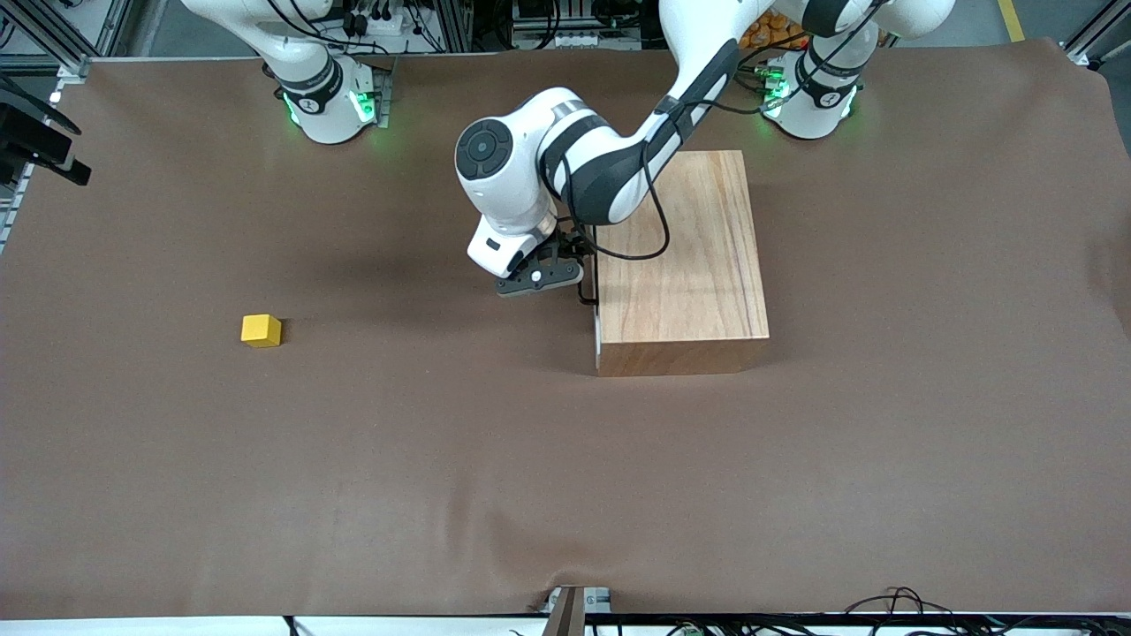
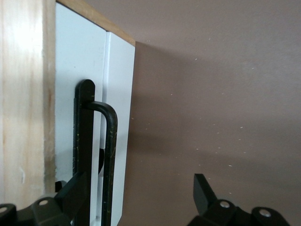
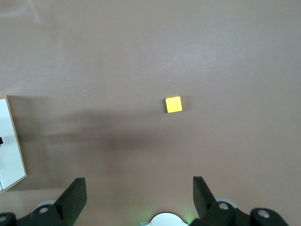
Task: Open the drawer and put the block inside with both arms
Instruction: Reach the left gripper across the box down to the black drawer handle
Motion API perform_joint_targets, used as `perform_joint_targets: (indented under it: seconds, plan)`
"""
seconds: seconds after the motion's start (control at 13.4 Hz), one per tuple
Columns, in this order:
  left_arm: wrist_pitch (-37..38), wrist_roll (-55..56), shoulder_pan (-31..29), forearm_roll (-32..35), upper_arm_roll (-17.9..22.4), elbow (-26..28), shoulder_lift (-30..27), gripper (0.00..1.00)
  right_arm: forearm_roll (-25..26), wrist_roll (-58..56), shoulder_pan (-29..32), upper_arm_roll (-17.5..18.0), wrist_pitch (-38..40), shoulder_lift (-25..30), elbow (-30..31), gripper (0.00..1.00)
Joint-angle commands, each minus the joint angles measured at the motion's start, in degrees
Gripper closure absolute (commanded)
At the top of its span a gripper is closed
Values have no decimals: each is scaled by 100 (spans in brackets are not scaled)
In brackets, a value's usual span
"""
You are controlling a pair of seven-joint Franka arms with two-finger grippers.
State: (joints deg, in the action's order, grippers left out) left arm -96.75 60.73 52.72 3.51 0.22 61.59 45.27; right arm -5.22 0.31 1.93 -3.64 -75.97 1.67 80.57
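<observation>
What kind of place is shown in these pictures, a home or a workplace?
Most likely a robotics lab. Two white arms are mounted at a table covered in brown cloth; aluminium framing and loose cables surround it. Only a yellow block and a wooden drawer box are set out.

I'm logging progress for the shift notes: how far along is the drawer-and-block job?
Nothing is finished: the drawer is shut in the wooden box. In hand: the left gripper is at the black handle, jaws open around it, not yet closed. Left: pull the drawer open, then fetch the yellow block, untouched on the table toward the right arm's end; the right gripper waits open high above it.
</observation>
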Motion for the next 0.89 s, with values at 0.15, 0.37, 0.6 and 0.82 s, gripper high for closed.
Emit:
perform_joint_targets:
  seconds: [0.15, 0.37, 0.6, 0.82]
  plan:
    - [236, 35, 72, 159, 30, -112, 174, 0, -58, -84, 106, 65, 47, 26, -24, 0]
    - [227, 18, 107, 159, 30, -121, 254, 0, -58, -84, 106, 65, 47, 26, -24, 0]
    - [218, 9, 115, 237, 30, -121, 342, 0, -58, -84, 106, 65, 47, 26, -24, 0]
    - [192, -9, 133, 255, 22, -121, 394, 0, -58, -84, 115, 65, 56, 17, -16, 0]
